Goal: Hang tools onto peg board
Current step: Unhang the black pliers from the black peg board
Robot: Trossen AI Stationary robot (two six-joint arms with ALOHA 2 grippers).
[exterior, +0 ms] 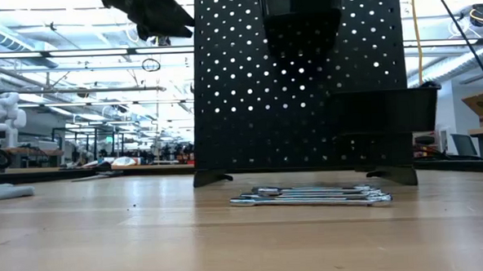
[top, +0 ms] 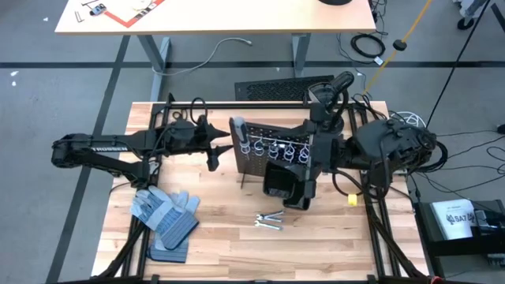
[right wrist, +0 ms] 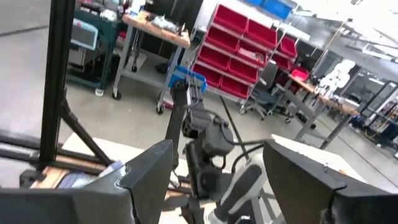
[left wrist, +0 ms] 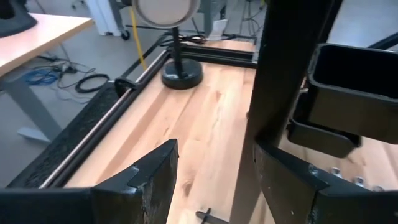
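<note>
Your peg board (top: 268,150) stands upright mid-table, rings facing the near edge. Left gripper (top: 213,143) sits at the board's left edge, jaws apart with nothing between them. Right gripper (right wrist: 214,180) is raised high above the board's right part, spread wide, empty too. The wrenches (top: 269,220) lie flat in front of the board, long axis running side to side; I judge neither arm clearly nearer.

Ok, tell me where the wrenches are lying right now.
In the high view the silver wrenches lie flat on the table, just in front of the peg board and its black bin, to the right of the work gloves.
</note>
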